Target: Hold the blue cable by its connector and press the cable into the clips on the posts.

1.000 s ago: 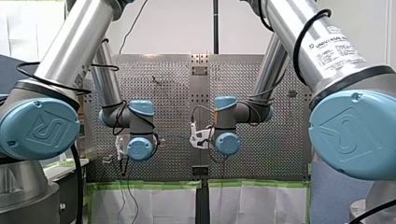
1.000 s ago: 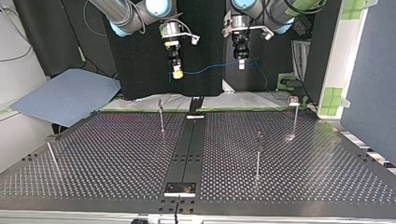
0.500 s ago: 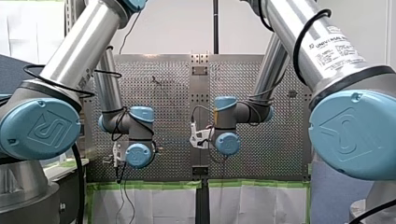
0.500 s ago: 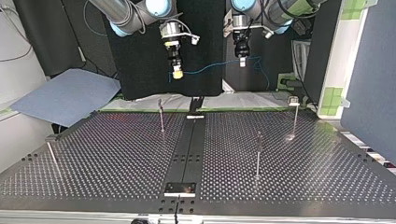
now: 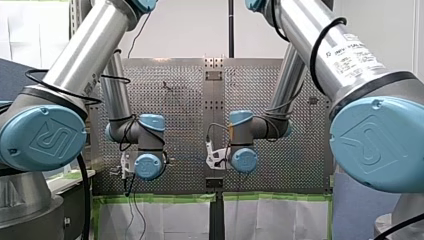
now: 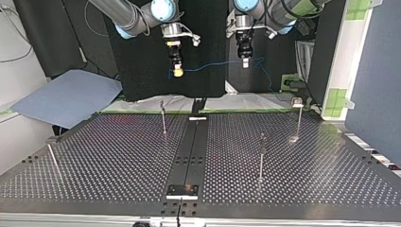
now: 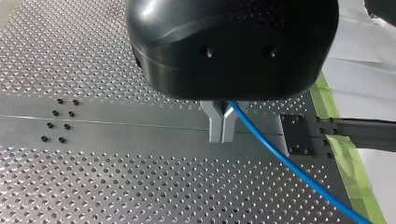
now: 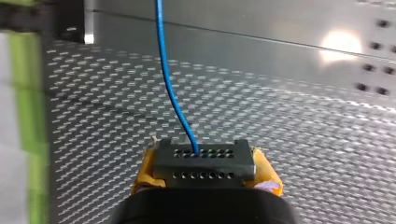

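R gripper: your yellow pads are clamped on the connector. L gripper: metal fingers pinched shut on the cable, which runs btwn both, well above the table.

The clips on the posts are too small for you to make out. The connector hides most of the right gripper's pads; the cable runs off the picture's edge.

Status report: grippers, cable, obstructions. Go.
Right gripper shut on connector. Left gripper shut on blue cable. Cable hangs between them, clear of the posts, unclipped. Nothing seen in the way.
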